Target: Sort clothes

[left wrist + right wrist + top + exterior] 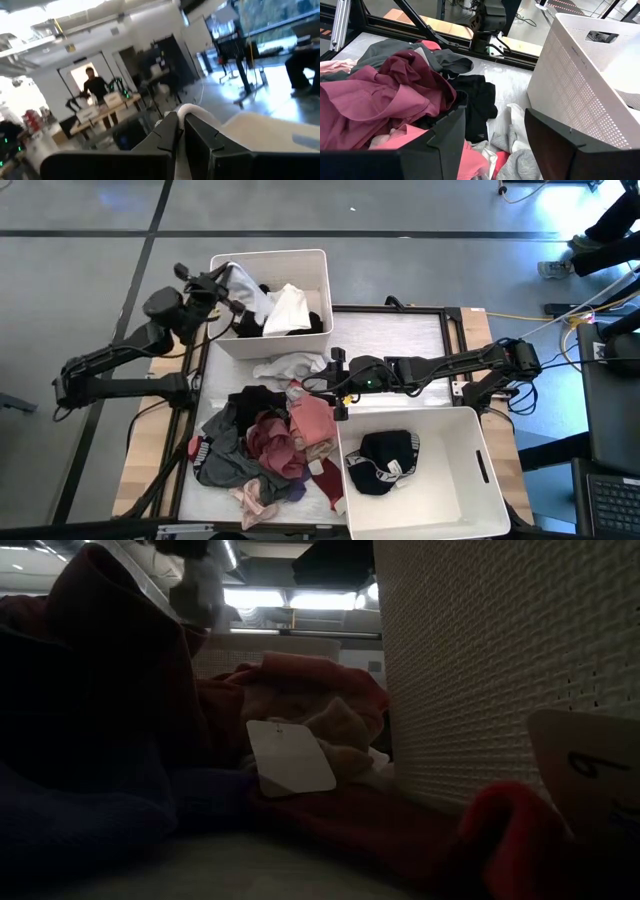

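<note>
Left gripper (226,286) is hanging over the rim of the far bin (318,265), its fingers (172,131) pinched almost together on a fold of white garment (243,288) that is draping down into that bin. In the left wrist view the pale cloth is showing right at the fingertips, so I am reading this as a hold that is close to letting go, not one fully released.

Right gripper (337,385) is held well above the pile's edge, jaws standing apart and holding nothing; in its wrist view the maroon garment (395,85) and a black garment (479,102) are lying just ahead of the fingers.

Progress, as I am judging it: partly done.
- Far bin is holding light pieces, a second white garment (290,310) among them, with something dark under them.
- Near bin (470,510) is holding one black garment with white trim (385,460).
- The unsorted pile (265,445) is lying on the table between the bins: maroon, pink, grey, black, a pale piece at its near edge. Most of the work is still waiting there.

Writing and labels:
- Low view is showing a white tag (290,757) hanging off a beige-pink piece; I am seeing no legible print on it.
- A card (585,775) against the near bin's wall is carrying a dark mark, possibly a numeral; I cannot read it.
- The white trim on the binned black piece is carrying dark lettering, too small to read.
</note>
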You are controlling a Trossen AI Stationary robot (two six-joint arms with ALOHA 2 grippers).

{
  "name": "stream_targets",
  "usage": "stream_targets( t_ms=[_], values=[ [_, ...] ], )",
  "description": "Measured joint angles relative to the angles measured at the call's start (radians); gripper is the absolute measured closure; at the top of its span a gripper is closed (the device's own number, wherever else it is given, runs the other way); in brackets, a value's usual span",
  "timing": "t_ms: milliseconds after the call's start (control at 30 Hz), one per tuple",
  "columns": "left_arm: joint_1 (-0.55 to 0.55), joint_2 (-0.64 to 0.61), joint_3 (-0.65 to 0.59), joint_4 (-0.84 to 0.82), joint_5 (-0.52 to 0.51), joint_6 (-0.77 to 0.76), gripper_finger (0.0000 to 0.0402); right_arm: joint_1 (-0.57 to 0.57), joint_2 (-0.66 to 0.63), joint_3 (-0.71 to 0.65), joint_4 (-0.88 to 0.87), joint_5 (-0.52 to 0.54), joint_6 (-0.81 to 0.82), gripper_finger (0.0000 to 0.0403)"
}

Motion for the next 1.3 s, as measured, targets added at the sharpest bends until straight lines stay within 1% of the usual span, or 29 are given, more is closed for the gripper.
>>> stream_targets(
  t_ms=[100,200,367,500,533,667,900,967,1033,1133,1300],
  values=[
    [0.019,0.027,0.0,-0.035,0.0,-0.051,0.0374,0.0,0.0,0.0,0.0,0.0,0.0,0.0196],
    [0.035,0.055,0.0,-0.069,0.0,-0.091,0.0354,0.0,0.0,0.0,0.0,0.0,0.0,0.0196],
    [0.051,0.083,0.0,-0.14,0.0,-0.133,0.03,0.0,0.0,0.0,-0.001,0.0,0.0,0.0196],
    [0.052,0.082,0.0,-0.206,0.001,-0.189,0.0253,0.0,0.0,0.0,-0.001,0.0,0.0,0.0196],
    [0.052,0.08,0.003,-0.239,0.007,-0.209,0.0243,0.0,0.0,0.0,-0.001,0.0,0.0,0.0196],
    [0.052,0.081,0.06,-0.486,0.088,-0.288,0.0217,0.0,0.0,0.0,-0.001,0.0,0.0,0.0196],
    [0.027,0.081,0.161,-0.792,0.126,-0.432,0.0208,0.0,0.0,0.0,-0.001,0.0,0.0,0.0196],
    [0.014,0.081,0.188,-0.857,0.159,-0.467,0.0208,0.0,0.0,0.0,-0.001,0.0,0.0,0.0196],
    [-0.004,0.08,0.216,-0.908,0.218,-0.49,0.0208,0.0,0.0,0.0,-0.001,0.0,0.0,0.0196],
    [-0.046,0.062,0.234,-0.906,0.319,-0.51,0.0208,0.0,0.0,0.0,-0.001,0.0,0.0,0.0196],
    [-0.152,0.048,0.229,-0.794,0.419,-0.542,0.0208,0.0,0.0,0.0,-0.001,0.0,0.0,0.0196]
  ],
)
